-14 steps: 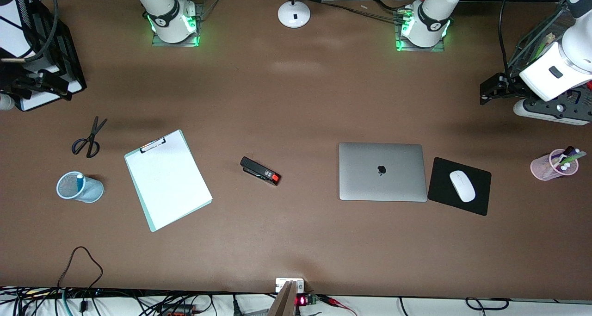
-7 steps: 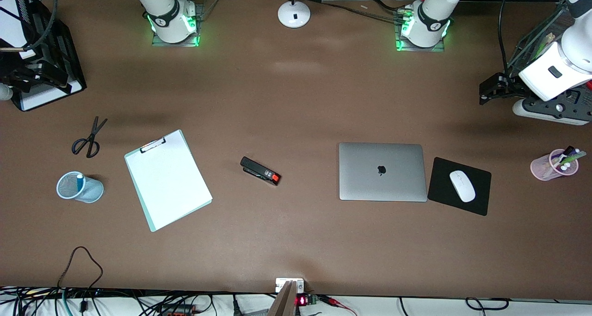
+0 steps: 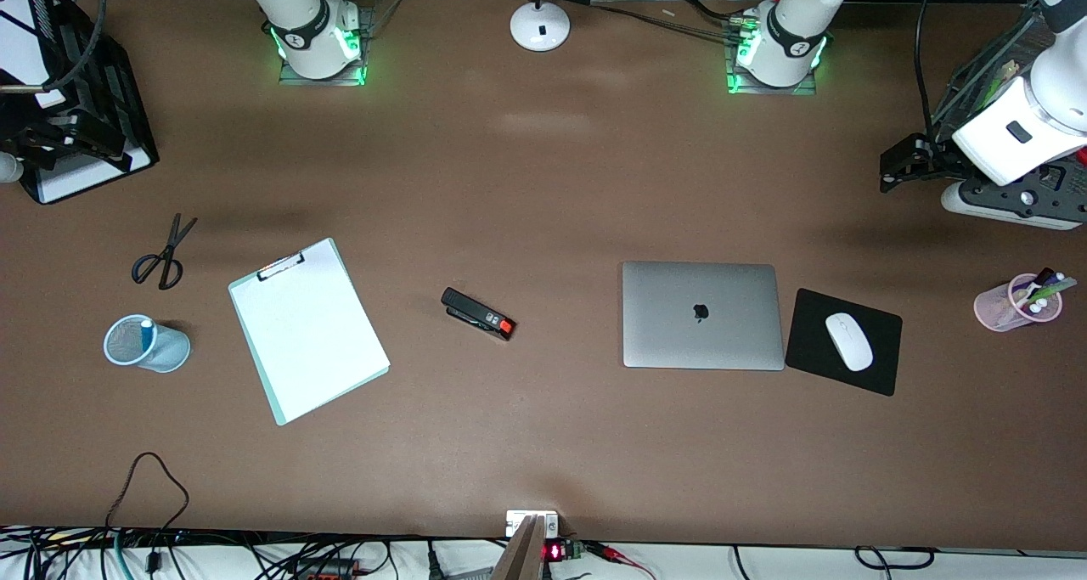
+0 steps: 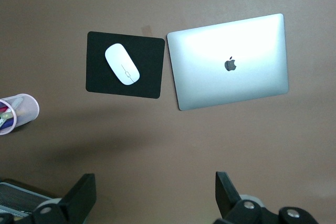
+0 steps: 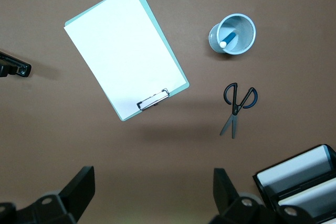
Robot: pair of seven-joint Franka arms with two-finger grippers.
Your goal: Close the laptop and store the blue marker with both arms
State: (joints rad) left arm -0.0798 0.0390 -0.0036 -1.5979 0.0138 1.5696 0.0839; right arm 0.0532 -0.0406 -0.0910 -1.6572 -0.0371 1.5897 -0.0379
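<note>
The silver-grey laptop lies shut, lid down with the dark logo up, toward the left arm's end of the table; it also shows in the left wrist view. The blue marker stands white end up in a light blue mesh cup, seen too in the right wrist view. My left gripper hangs open and empty high over the table's left-arm end. My right gripper hangs open and empty over the black tray at the right-arm end.
A black mouse pad with a white mouse lies beside the laptop. A pink pen cup, a stapler, a clipboard, scissors, a lamp base and a black file tray are around.
My right gripper has risen slightly; the left has stayed put. Nothing on the table has moved.
</note>
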